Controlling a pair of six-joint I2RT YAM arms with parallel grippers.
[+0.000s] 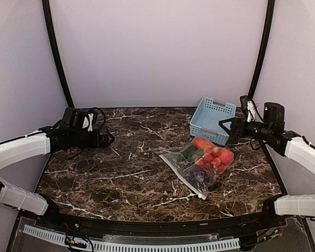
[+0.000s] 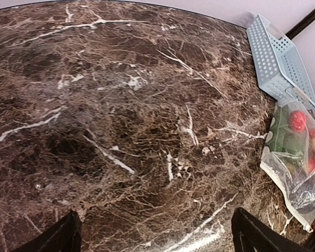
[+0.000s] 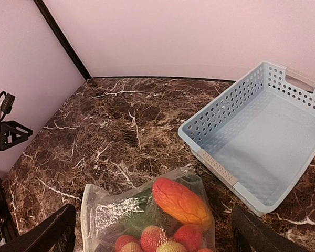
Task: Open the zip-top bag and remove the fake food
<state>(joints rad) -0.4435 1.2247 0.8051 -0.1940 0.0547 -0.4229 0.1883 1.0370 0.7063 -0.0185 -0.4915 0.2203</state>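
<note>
Here the zip-top bag (image 1: 191,176) lies flat at three o'clock from the table's (image 1: 121,173) middle, with the fake food (image 1: 215,156) inside and a blue basket (image 1: 212,118) at its one o'clock. The left gripper (image 1: 110,138) at ten o'clock and the right gripper (image 1: 223,126) at two both gape wide, holding nothing.
</note>
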